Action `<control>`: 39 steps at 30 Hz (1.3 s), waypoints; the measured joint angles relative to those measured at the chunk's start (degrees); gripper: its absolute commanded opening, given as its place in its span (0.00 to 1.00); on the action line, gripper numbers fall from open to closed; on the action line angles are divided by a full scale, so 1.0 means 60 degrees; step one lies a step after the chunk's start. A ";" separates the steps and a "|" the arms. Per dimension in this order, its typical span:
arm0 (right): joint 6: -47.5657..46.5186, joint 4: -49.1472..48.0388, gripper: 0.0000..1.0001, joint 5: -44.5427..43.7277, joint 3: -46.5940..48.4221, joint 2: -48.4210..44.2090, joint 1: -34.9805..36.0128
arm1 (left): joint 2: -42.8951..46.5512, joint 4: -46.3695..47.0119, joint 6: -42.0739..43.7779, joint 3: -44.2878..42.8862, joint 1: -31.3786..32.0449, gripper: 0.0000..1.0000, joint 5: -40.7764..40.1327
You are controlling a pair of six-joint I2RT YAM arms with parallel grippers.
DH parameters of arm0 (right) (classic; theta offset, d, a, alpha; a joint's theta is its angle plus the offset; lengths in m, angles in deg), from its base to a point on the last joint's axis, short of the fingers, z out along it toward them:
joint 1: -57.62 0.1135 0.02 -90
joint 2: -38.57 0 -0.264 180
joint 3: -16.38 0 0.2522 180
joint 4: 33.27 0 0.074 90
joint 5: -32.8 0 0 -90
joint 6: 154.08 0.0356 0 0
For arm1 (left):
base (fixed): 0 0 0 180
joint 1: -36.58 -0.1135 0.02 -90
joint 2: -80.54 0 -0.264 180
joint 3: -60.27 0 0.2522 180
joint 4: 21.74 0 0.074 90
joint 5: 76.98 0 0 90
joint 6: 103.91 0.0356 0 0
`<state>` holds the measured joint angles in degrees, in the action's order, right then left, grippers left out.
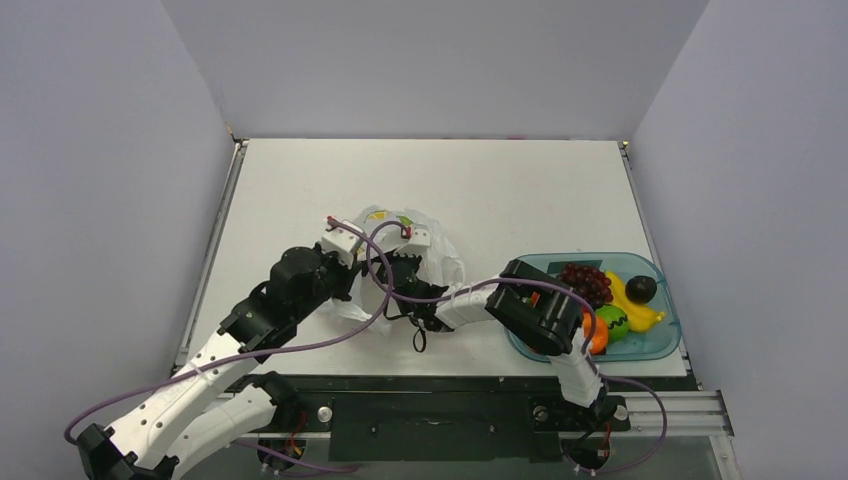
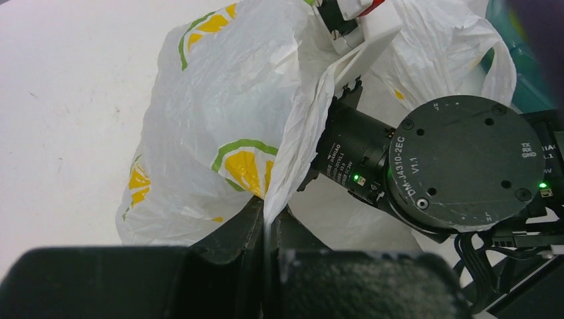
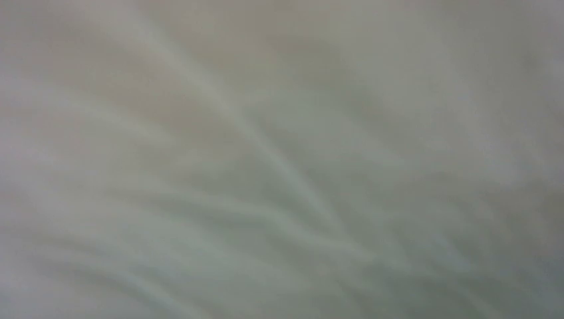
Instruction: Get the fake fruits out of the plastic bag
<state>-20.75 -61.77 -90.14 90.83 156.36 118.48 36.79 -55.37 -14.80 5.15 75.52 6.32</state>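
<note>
The white plastic bag (image 1: 445, 265) with lemon prints lies crumpled at the table's middle. My left gripper (image 2: 269, 222) is shut on a fold of the bag's edge (image 2: 292, 153), at the bag's left side in the top view (image 1: 360, 265). My right arm (image 1: 470, 303) reaches left into the bag's mouth, and its wrist motor shows in the left wrist view (image 2: 459, 163). The right gripper is hidden inside the bag; the right wrist view shows only blurred white plastic (image 3: 279, 159). No fruit shows in the bag. Purple grapes (image 1: 587, 282), a banana (image 1: 637, 312) and an orange (image 1: 597, 337) lie in the tray.
The teal see-through tray (image 1: 655, 265) stands at the right near the front edge and also holds a green fruit (image 1: 612, 320) and a dark round one (image 1: 641, 289). Purple cables loop over the bag. Grey walls enclose the table.
</note>
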 measured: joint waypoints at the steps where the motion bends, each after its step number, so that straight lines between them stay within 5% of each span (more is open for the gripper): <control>1: 0.0091 -0.0029 0.82 0.0076 -0.0004 0.0000 -0.0036 | -0.0040 0.0000 -0.0040 -0.0004 0.0004 0.00 -0.0047; 10: 0.0962 -0.0270 0.78 0.2237 -0.1122 -0.0732 -0.0827 | -0.2065 0.0040 -0.2386 -0.1555 0.0182 0.00 0.0933; 16: 0.1056 0.0124 0.78 0.4080 -0.1807 -0.1814 -0.2157 | -0.0892 0.1293 -0.5355 0.1027 0.2335 0.00 0.1508; 21: 0.0856 0.0455 0.78 0.5031 -0.1843 -0.2208 -0.2346 | 0.0423 0.0102 -0.7300 0.1993 0.3606 0.00 0.0146; 31: 0.0521 0.0801 0.77 0.5759 -0.1996 -0.2222 -0.1993 | 0.1581 -0.3840 -0.8491 -0.0240 0.3206 0.00 -0.3501; 39: 0.0044 0.1523 0.78 0.5180 -0.1716 -0.2197 -0.1464 | -0.0525 -0.4098 -0.6604 -0.1184 0.0597 0.00 -0.2954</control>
<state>-20.48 -52.64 -59.06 80.53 143.18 109.69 33.64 -79.96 -54.42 -1.95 79.10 -11.41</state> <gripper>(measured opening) 0.777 0.004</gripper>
